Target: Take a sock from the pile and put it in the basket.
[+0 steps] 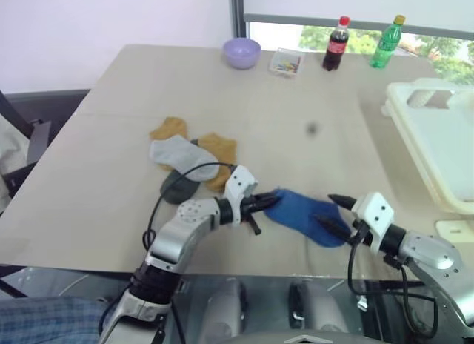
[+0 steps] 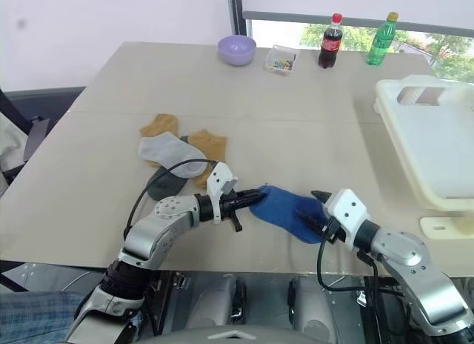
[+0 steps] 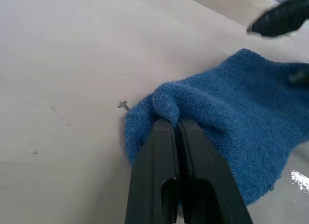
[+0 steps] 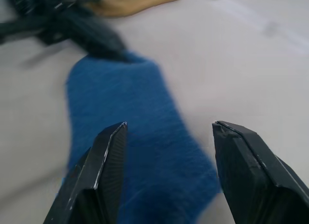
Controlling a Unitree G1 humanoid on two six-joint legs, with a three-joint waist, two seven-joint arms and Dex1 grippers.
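Socks make up the pile (image 1: 189, 160) near the table's middle, and one blue sock (image 1: 304, 216) lies apart from it by the near edge, its rim pinched in the closed left gripper (image 3: 175, 125). The right gripper (image 4: 169, 130) hovers with jaws spread over the sock's other end. Being light, soft and floppy, it will likely sag and bunch, so a pinch on a gathered fold seems safest before carrying it to the basket (image 2: 437, 147) at the right.

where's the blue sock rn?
Blue sock lies near the table's front edge, pinched by the left gripper, right gripper open at its other end.
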